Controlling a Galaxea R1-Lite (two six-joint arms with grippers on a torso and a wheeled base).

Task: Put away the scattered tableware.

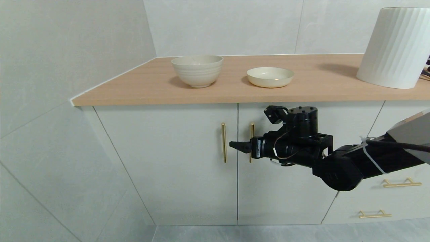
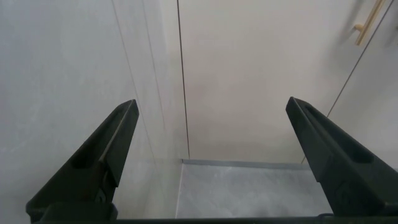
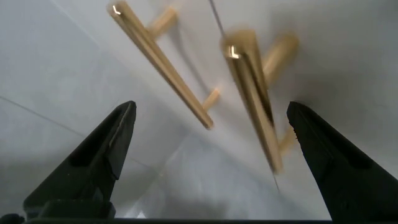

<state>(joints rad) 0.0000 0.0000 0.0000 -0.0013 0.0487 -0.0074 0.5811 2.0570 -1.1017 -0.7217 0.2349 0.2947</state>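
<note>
First, from the head view, a deep bowl (image 1: 197, 70) and a shallow dish (image 1: 270, 76) are seen on the wooden counter (image 1: 134, 90), the bowl to the left and the dish to its right, apart from each other. Both stand upright with mouths turned up, round and wider than tall. A ribbed white cylinder (image 1: 396, 47) stands at the counter's right end. Below, the right hand (image 1: 239, 146) is held level before the cabinet doors (image 1: 174, 168), its tip pointing left between two upright brass handles (image 1: 224, 142). Its spread cannot be judged there.

From the right wrist view, its fingers (image 3: 118, 134) are shown wide apart, both handles framed between them, nothing gripped.

From the left wrist view, the left hand (image 2: 211, 109) is likewise spread wide and unladen, facing a pale cabinet panel (image 2: 261, 81) and grey floor (image 2: 242, 186).
</note>
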